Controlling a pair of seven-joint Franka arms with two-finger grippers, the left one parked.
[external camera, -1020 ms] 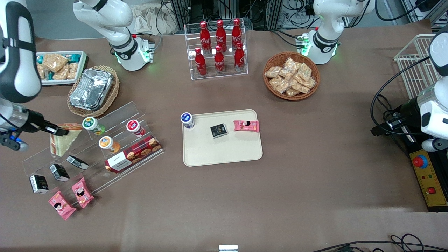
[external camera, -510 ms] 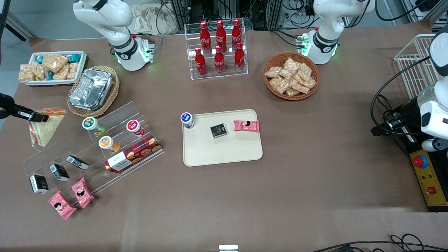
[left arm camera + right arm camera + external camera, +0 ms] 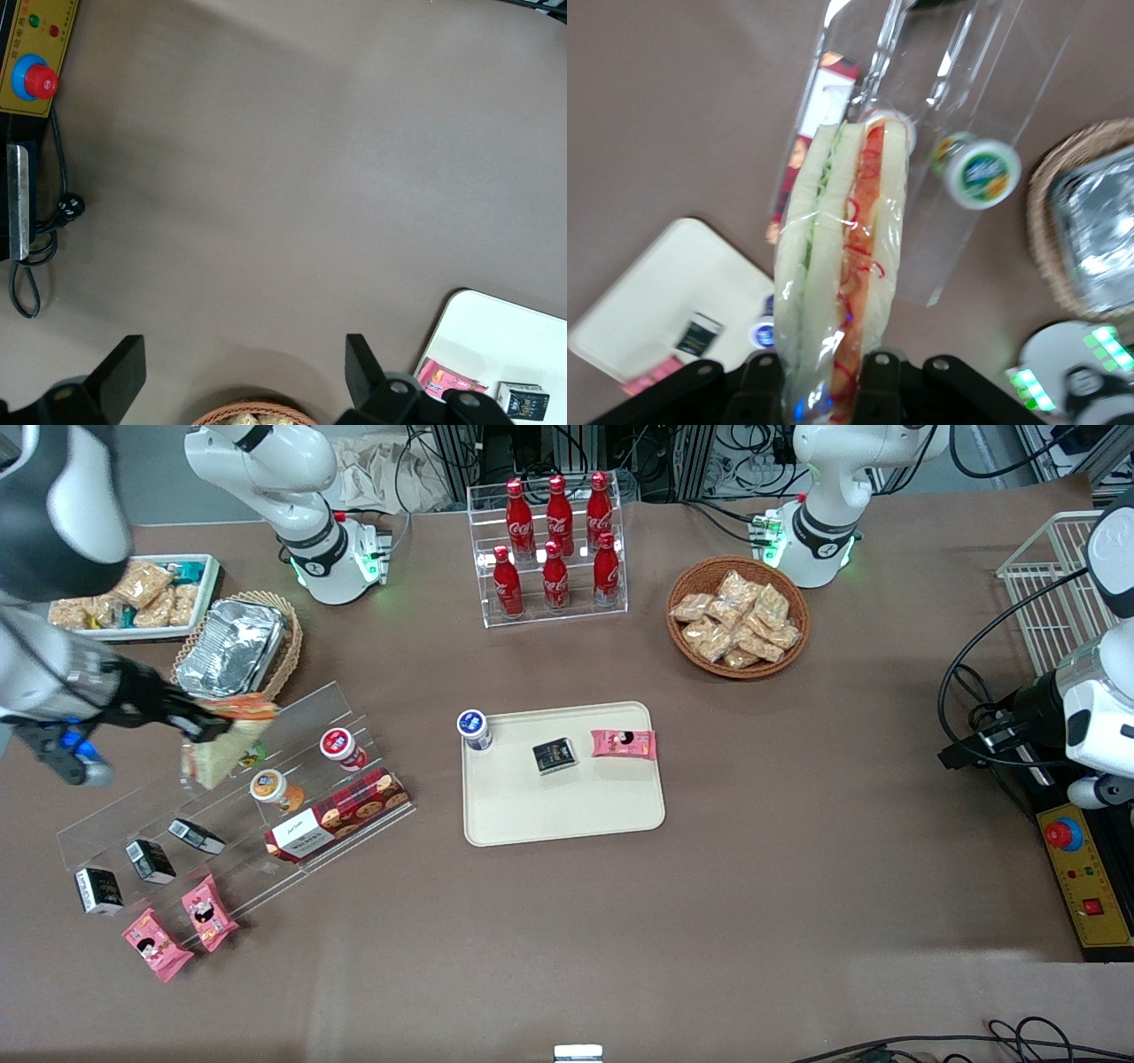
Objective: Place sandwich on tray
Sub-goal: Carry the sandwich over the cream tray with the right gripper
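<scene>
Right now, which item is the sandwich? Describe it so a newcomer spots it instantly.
Find the clear stepped display rack at the working arm's end of the table. Above its upper step hangs the end effector, shut on the sandwich: a wrapped white-bread wedge with red-orange filling, unlike the round-lidded cups beneath.

Wrapped sandwich (image 3: 221,744) in gripper (image 3: 205,731), aloft, cream tray (image 3: 567,802) well apart

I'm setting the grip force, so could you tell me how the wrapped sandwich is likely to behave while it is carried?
The sandwich hangs from the gripper, pinched at one end, so it may sway. Its bread looks soft and could squash under a firm squeeze. The clear wrap looks glossy, so it might slip.
</scene>
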